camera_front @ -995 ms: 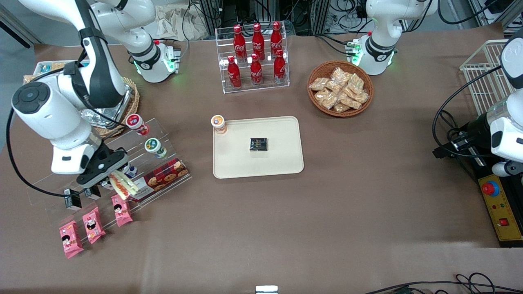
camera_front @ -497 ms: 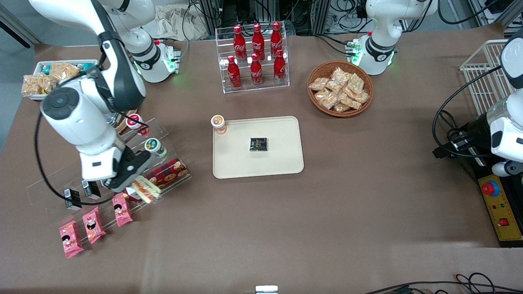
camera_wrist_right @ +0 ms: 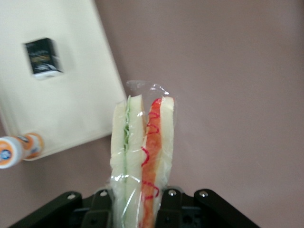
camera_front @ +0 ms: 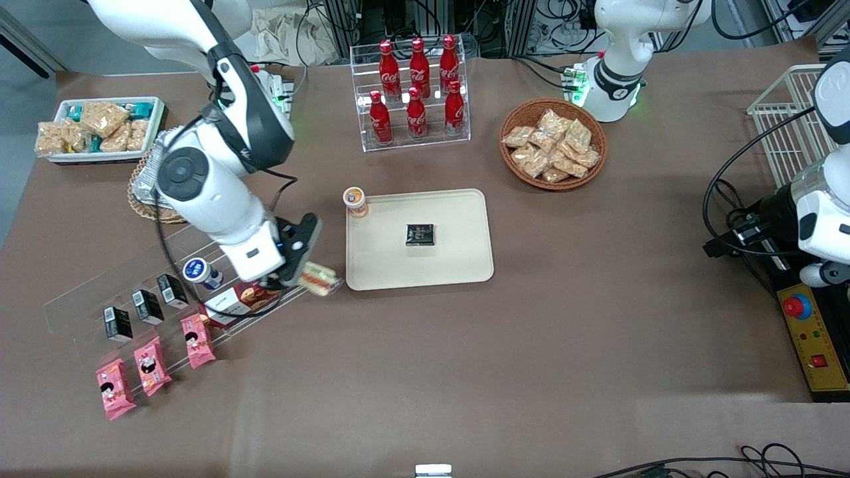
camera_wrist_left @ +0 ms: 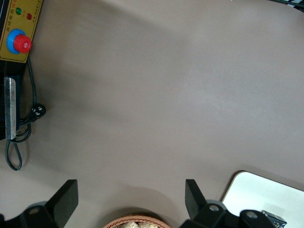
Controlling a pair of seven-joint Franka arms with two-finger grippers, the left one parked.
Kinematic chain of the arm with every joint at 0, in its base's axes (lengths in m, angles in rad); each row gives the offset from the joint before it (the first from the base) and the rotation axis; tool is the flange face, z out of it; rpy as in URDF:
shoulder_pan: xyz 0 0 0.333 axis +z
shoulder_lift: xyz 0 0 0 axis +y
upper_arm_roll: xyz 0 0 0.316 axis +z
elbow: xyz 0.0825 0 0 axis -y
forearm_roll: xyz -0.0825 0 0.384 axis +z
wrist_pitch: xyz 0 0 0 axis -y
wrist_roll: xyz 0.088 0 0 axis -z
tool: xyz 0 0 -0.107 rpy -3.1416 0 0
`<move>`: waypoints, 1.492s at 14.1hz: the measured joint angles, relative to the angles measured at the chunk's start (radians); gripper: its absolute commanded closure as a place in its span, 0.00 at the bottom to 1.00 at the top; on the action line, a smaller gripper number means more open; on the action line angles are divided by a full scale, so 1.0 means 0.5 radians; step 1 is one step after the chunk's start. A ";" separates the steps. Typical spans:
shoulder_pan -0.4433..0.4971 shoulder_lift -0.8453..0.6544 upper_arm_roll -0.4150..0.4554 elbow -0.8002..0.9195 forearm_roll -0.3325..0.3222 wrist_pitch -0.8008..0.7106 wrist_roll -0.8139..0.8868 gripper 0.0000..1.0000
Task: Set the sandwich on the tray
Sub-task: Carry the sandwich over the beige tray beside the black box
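The gripper (camera_front: 307, 265) pinches the wrapped sandwich (camera_front: 317, 279) above the table, just beside the cream tray (camera_front: 458, 265). Coca-Cola bottles (camera_front: 417, 86) stand farther from the camera.

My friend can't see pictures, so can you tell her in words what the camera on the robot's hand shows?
The gripper holds a wrapped sandwich, white bread with green and red filling, above the brown table. Close beside the sandwich lies a cream tray with a small black packet on it, and an orange-and-white cup stands at the tray's edge.
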 measured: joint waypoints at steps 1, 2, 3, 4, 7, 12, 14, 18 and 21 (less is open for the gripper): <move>0.020 0.053 0.005 0.000 0.105 0.012 -0.092 1.00; 0.037 0.111 0.008 0.001 0.173 0.053 -0.167 1.00; 0.060 0.174 0.010 0.003 0.206 0.110 -0.218 1.00; 0.087 0.238 0.018 0.015 0.228 0.159 -0.249 1.00; 0.238 0.400 0.051 0.137 0.245 0.264 -0.259 1.00; 0.442 0.652 0.054 0.213 0.243 0.572 -0.271 1.00; 0.495 0.719 0.054 0.217 0.234 0.601 -0.292 1.00; 0.519 0.784 0.054 0.222 0.229 0.606 -0.335 1.00; 0.538 0.805 0.054 0.231 0.225 0.606 -0.339 1.00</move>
